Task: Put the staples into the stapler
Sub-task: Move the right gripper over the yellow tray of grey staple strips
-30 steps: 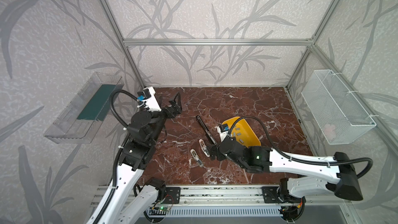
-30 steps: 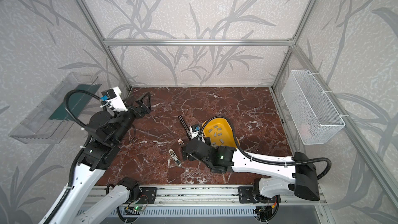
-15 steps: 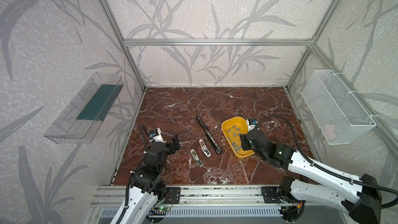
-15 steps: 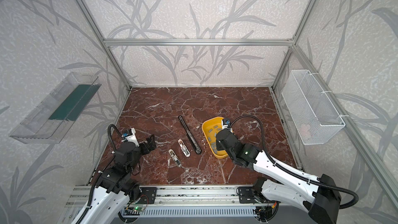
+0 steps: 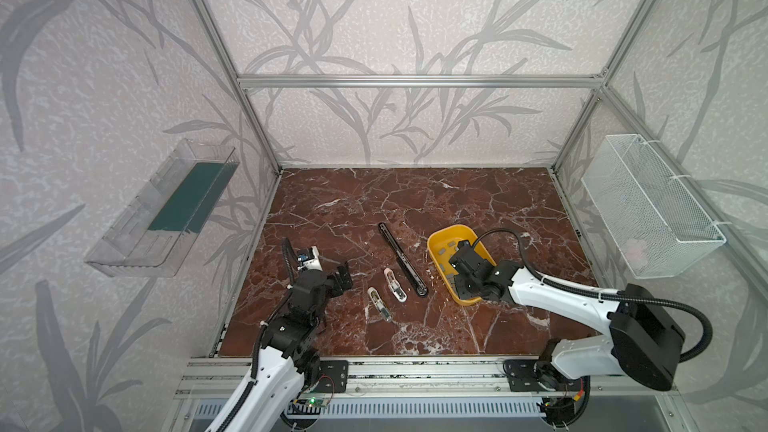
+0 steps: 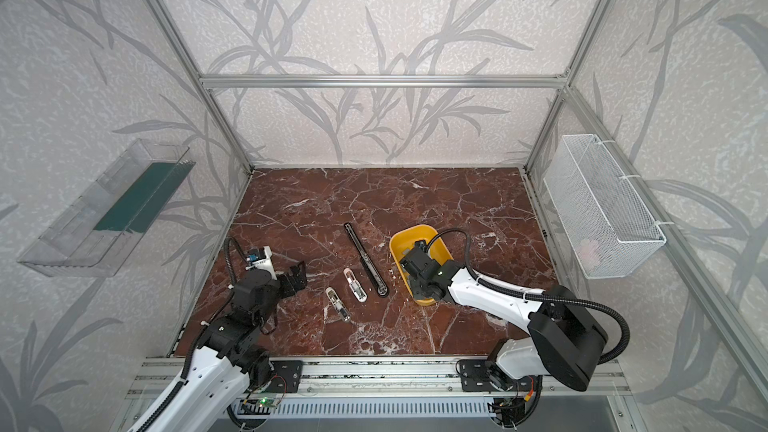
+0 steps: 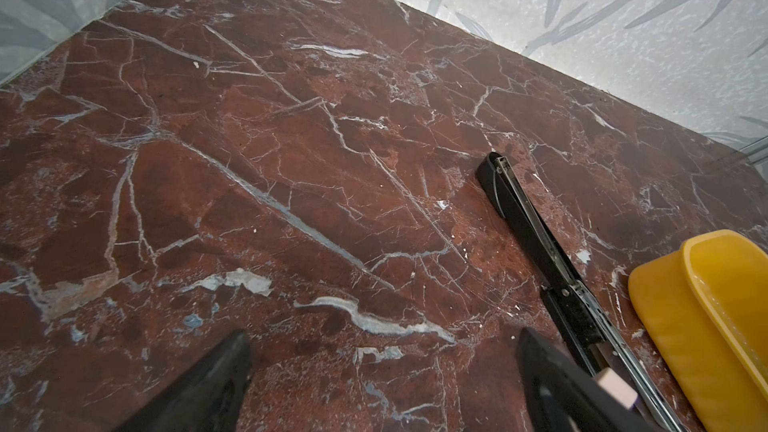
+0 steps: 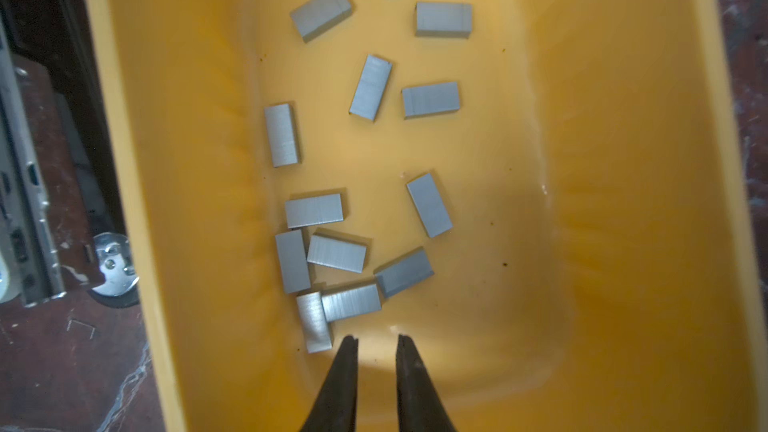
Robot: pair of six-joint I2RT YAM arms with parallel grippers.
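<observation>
Several staples (image 8: 370, 87), short grey metal strips, lie loose in the yellow tray (image 8: 623, 160). My right gripper (image 8: 376, 338) hangs inside the tray, pointing down. Its fingers stand a narrow gap apart with nothing between them. One strip (image 8: 313, 322) lies right beside a fingertip. In both top views the right arm covers part of the tray (image 5: 440, 243) (image 6: 401, 243). The long black stapler (image 5: 402, 258) (image 6: 365, 258) (image 7: 536, 234) lies opened flat to the left of the tray. My left gripper (image 5: 344, 278) (image 7: 384, 338) is low at the front left, open and empty.
Two small white staplers (image 5: 395, 284) (image 5: 379, 304) lie between the left gripper and the black stapler. A wire basket (image 5: 648, 209) hangs on the right wall and a clear shelf (image 5: 166, 209) on the left wall. The metal frame rail runs along the front edge.
The right gripper moved from the small staplers to above the yellow tray and its jaws narrowed. The left arm came down from the back left to the front left, jaws still wide.
</observation>
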